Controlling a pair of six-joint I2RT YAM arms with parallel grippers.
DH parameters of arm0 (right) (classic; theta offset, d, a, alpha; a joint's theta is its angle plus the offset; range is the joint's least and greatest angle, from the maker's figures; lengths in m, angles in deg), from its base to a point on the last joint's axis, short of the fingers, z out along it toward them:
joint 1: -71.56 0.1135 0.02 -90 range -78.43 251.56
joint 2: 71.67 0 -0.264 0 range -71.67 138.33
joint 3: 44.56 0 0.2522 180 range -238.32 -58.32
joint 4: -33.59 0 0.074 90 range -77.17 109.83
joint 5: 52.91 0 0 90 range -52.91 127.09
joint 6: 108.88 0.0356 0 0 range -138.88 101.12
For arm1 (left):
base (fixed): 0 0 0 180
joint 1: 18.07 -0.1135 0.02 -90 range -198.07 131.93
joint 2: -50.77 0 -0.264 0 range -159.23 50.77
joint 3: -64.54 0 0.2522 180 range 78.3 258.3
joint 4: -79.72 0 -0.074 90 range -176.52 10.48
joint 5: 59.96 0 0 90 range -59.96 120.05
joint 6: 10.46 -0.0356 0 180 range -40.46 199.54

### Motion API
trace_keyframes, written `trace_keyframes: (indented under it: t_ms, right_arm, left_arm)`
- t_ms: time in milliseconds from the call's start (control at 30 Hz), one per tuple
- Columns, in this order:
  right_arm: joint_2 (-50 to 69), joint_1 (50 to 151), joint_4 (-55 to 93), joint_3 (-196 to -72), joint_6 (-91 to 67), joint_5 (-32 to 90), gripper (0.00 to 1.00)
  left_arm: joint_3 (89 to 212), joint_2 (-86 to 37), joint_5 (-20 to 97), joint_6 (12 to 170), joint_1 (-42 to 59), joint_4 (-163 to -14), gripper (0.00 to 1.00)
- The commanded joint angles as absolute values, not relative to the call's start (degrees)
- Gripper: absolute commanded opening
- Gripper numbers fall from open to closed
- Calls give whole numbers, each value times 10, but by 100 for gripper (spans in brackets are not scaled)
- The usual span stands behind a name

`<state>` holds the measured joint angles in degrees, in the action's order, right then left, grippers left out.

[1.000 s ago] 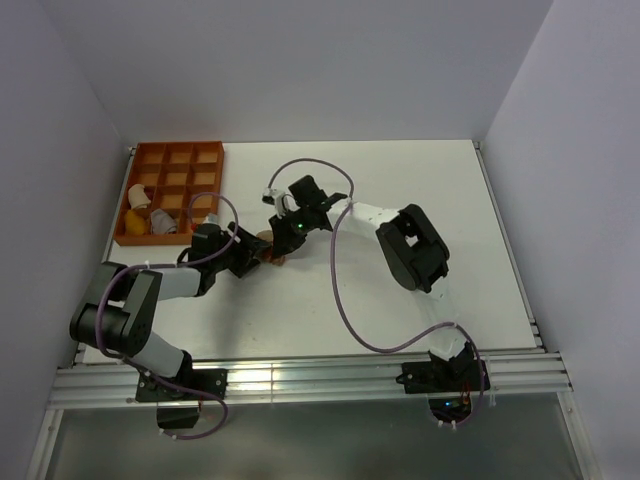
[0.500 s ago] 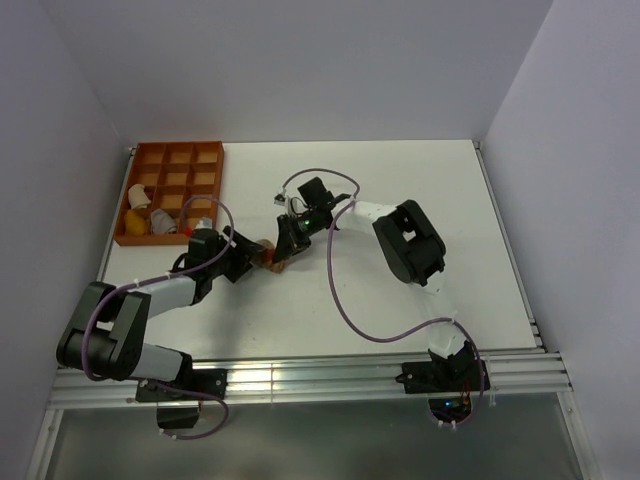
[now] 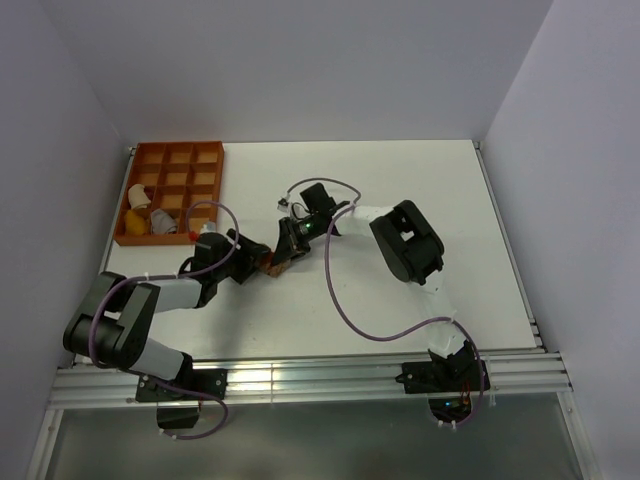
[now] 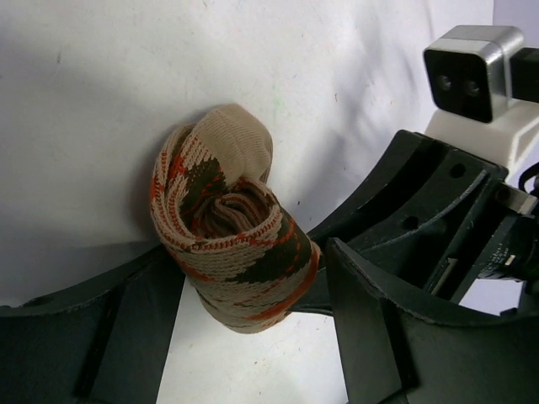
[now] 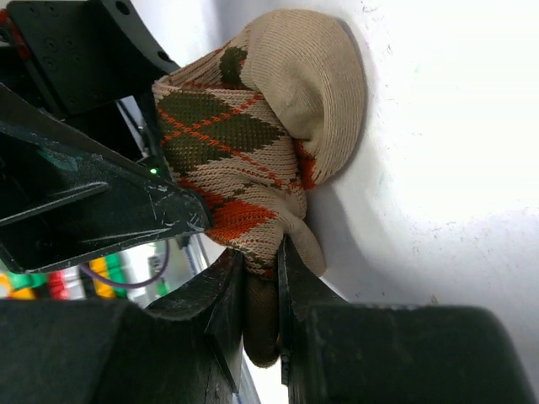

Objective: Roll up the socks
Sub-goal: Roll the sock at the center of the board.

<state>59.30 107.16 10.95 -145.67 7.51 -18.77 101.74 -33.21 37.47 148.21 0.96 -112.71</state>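
Two socks [image 3: 272, 262] [image 4: 232, 244] formed one rolled bundle: tan argyle layer outside, grey-brown layer coiled inside. Bundle lay near middle of desk [image 3: 400, 180], between both arms. Left fingers [image 4: 358, 290] stood spread wide, one on each side of roll, both close against it — firm grip or mere contact could not be told. Right fingers [image 5: 226, 293] were clenched on loose lower fold of bundle. Orange compartment tray [image 3: 175, 146] sat at far-left corner of desk, well apart from the roll, with small pale items in near cells.
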Motion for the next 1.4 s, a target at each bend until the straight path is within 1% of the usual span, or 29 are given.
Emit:
trace_keyframes:
  t_ms: [0, 200, 267, 333, 433, 567, 667, 833, 867, 1000, 1100, 1133, 1233, 1367]
  right_arm:
    - [615, 1073, 146, -1427, 128, -190, 0]
    - [619, 1072, 197, -1410, 181, -222, 0]
    - [619, 1072, 258, -1393, 206, -229, 0]
    - [619, 1067, 304, -1376, 246, -236, 0]
    - [618, 1061, 323, -1365, 268, -231, 0]
    - [626, 1058, 348, -1354, 286, -234, 0]
    - [631, 1055, 396, -1336, 329, -241, 0]
    - [631, 1046, 407, -1326, 336, -241, 0]
    - [632, 1046, 406, -1326, 336, -241, 0]
    - [638, 1045, 414, -1327, 345, -243, 0]
    - [641, 1045, 457, -1318, 379, -250, 0]
    - [643, 1045, 475, -1313, 387, -253, 0]
    - [644, 1045, 469, -1313, 387, -247, 0]
    - [647, 1045, 458, -1316, 383, -239, 0]
  left_arm:
    - [1015, -353, 359, 1467, 14, -1131, 72]
    - [1023, -388, 388, 1451, 18, -1154, 72]
    - [1023, -404, 397, 1453, 21, -1158, 73]
    - [1019, -411, 398, 1456, 25, -1165, 77]
    - [1008, -406, 395, 1458, 29, -1167, 82]
    - [1001, -404, 393, 1452, 29, -1172, 84]
    - [1003, -406, 393, 1450, 29, -1164, 87]
    - [1009, -391, 359, 1448, 29, -1118, 91]
    - [1011, -389, 349, 1447, 29, -1091, 91]
    - [1028, -384, 329, 1444, 29, -1067, 92]
    - [1044, -406, 337, 1441, 29, -1056, 88]
    - [1045, -417, 349, 1441, 29, -1059, 85]
    - [1046, -431, 365, 1440, 31, -1083, 76]
    - [1039, -433, 411, 1438, 43, -1145, 70]
